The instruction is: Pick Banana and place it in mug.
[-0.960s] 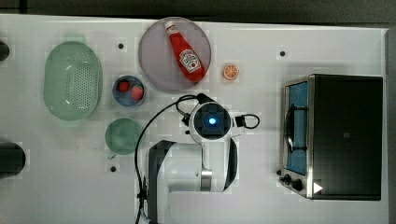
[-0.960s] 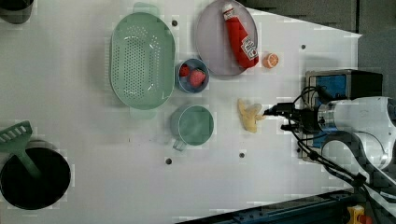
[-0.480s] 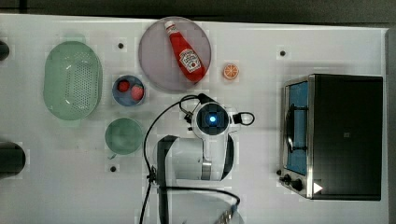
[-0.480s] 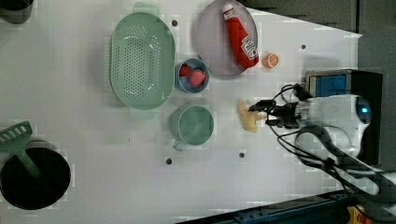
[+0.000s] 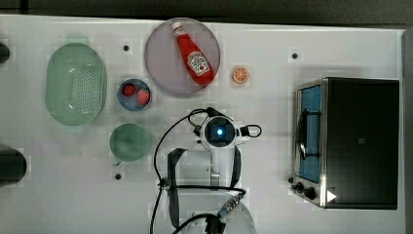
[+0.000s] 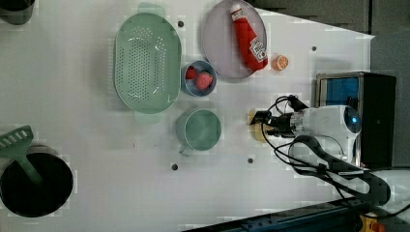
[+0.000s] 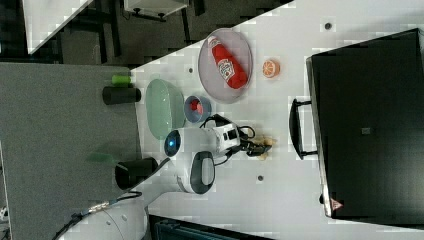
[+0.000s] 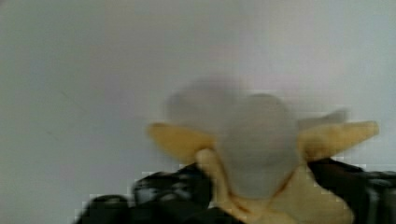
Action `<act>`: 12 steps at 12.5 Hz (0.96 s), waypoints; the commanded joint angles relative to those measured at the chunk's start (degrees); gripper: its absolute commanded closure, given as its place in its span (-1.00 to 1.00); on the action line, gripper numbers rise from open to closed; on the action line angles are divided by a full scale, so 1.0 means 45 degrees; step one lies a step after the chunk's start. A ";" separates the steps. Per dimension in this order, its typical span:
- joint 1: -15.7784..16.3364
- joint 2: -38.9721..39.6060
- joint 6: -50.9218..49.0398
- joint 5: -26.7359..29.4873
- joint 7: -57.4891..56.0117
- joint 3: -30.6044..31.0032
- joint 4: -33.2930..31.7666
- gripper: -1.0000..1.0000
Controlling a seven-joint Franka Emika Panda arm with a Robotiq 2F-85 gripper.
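A peeled banana (image 8: pixel 261 140) with splayed yellow peel lies on the white table (image 5: pixel 272 204). My gripper (image 8: pixel 259 191) is open and low over it, with one black finger (image 8: pixel 163 198) on each side of the fruit. In the left view the gripper (image 6: pixel 262 122) covers part of the banana (image 6: pixel 254 131), to the right of the pale-green mug (image 6: pixel 200 129). In the right view the gripper (image 7: pixel 259 146) meets the banana (image 7: pixel 267 144). In the top view the arm's hand (image 5: pixel 219 132) hides the banana, and the mug (image 5: pixel 129 141) stands empty at the top view's left of it.
A large green colander (image 5: pixel 76 83), a blue bowl (image 5: pixel 134 93) with red fruit, a grey plate (image 5: pixel 165 68) holding a ketchup bottle (image 5: pixel 193 56), and an orange slice (image 5: pixel 240 74) lie beyond. A toaster oven (image 5: pixel 350 141) stands at the top view's right. A black pot (image 6: pixel 34 186) with a green spatula sits at the left view's lower left.
The arm has moved toward the left view's left, from beside the banana to over it. The fingers now flank the fruit. The banana and mug have not moved.
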 commanded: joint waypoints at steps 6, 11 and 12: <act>0.0018 -0.1985 -0.0066 0.0139 -0.0258 -0.0223 0.0029 0.26; -0.0018 -0.5773 -0.4699 0.0138 -0.0250 -0.0257 0.0517 0.26; -0.0021 -0.6423 -0.5919 0.0138 -0.0251 -0.0256 0.0763 0.26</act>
